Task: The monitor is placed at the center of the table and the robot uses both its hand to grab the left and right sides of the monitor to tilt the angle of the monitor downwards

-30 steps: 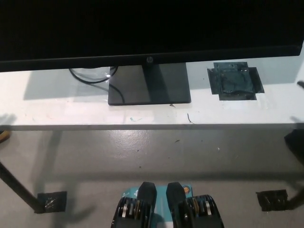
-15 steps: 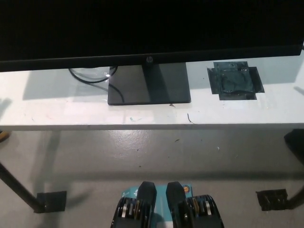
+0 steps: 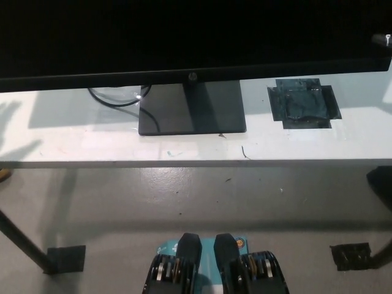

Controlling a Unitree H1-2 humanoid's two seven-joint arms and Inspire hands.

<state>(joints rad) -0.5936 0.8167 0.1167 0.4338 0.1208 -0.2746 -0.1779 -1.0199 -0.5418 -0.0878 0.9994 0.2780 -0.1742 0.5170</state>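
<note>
The black monitor fills the top of the head view, with its lower bezel and logo facing me. It stands on a flat black base at the middle of the white table. At the monitor's upper right edge a small pale glint shows where my black right hand reaches the screen's side; the hand itself blends into the dark screen. My left hand is out of the picture; only a faint shadow falls on the table's left end.
A black cable loops behind the base on the left. A dark taped patch lies on the table to the right of the base. Black table legs with taped feet stand on the grey floor below.
The shadow at the table's left end has climbed higher. The dark shape at the right edge beside the table is gone, and a glint now shows at the monitor's upper right edge.
</note>
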